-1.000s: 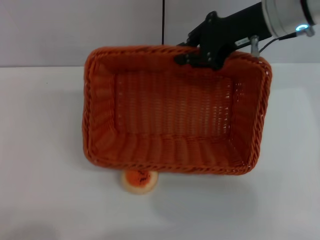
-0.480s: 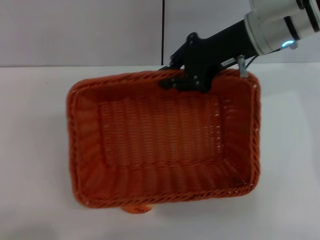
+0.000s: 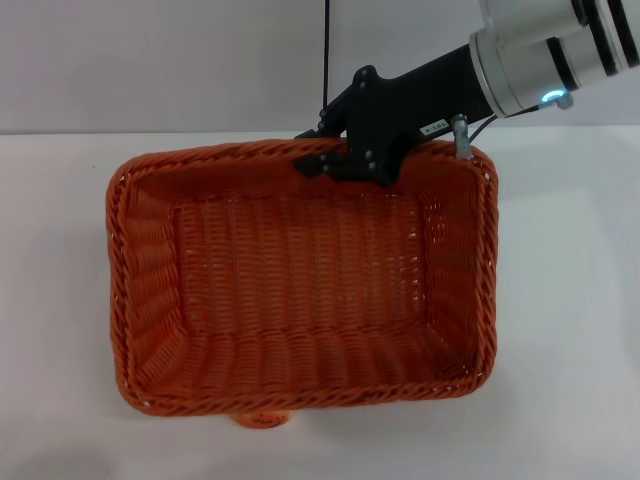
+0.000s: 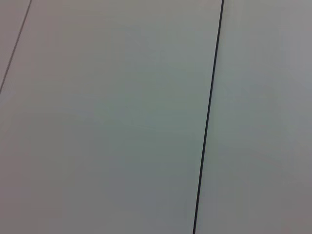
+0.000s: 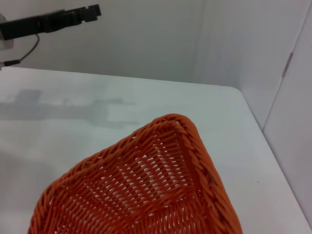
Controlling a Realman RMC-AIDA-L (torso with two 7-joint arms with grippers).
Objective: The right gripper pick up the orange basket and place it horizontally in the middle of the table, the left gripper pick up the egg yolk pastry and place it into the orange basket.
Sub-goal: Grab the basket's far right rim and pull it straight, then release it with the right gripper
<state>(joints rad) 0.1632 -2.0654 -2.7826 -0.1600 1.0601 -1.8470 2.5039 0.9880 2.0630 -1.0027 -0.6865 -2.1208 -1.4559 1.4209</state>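
The orange basket [image 3: 300, 290] hangs tilted over the white table [image 3: 55, 250], open side up. My right gripper [image 3: 335, 163] is shut on the middle of its far rim. A corner of the orange basket [image 5: 161, 180] fills the lower part of the right wrist view. The egg yolk pastry [image 3: 262, 419] is almost hidden behind the basket's near edge; only a small orange sliver shows. In the right wrist view the left gripper [image 5: 66, 18] shows as a black shape far off above the table's far side.
A pale wall with a dark vertical seam [image 3: 326, 50] stands behind the table. The left wrist view holds only wall panels [image 4: 122, 117]. Bare tabletop [image 3: 570, 300] lies to the right of the basket, and the table's edge [image 5: 253, 126] shows in the right wrist view.
The right gripper has carried the basket leftward and nearer to me. The basket now covers the pastry, which showed fully in front of it a second ago.
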